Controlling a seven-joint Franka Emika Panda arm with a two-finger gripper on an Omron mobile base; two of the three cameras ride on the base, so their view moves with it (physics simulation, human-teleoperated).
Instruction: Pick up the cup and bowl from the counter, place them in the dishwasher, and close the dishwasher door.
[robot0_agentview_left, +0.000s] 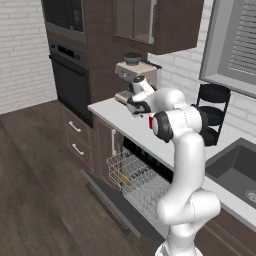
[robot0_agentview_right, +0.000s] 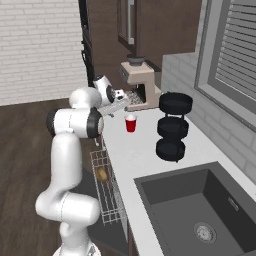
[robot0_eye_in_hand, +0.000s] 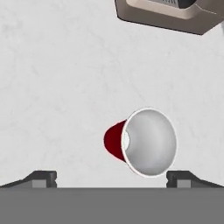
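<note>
Red cup (robot0_agentview_right: 130, 123) upright on the light counter (robot0_agentview_right: 135, 155), at 9 o'clock of the black three-tier stand (robot0_agentview_right: 172, 126) and at 6 o'clock of the coffee machine (robot0_agentview_right: 140, 86). Gripper (robot0_eye_in_hand: 111, 178) spread wide, holding nothing, poised above the counter beside the cup (robot0_eye_in_hand: 142, 142), mouth toward the camera, ahead of the fingertips (robot0_eye_in_hand: 43, 178) and off toward the right one. Dishwasher door (robot0_agentview_left: 107, 200) folded down, white rack (robot0_agentview_left: 140, 182) pulled out, tan bowl (robot0_agentview_right: 102, 175) lying in the rack.

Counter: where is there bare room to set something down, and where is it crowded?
Bare counter lies between the cup and the sink, and along the front edge beside the stand. Crowded: the far end, where the coffee machine, cup and open gripper sit close together.
</note>
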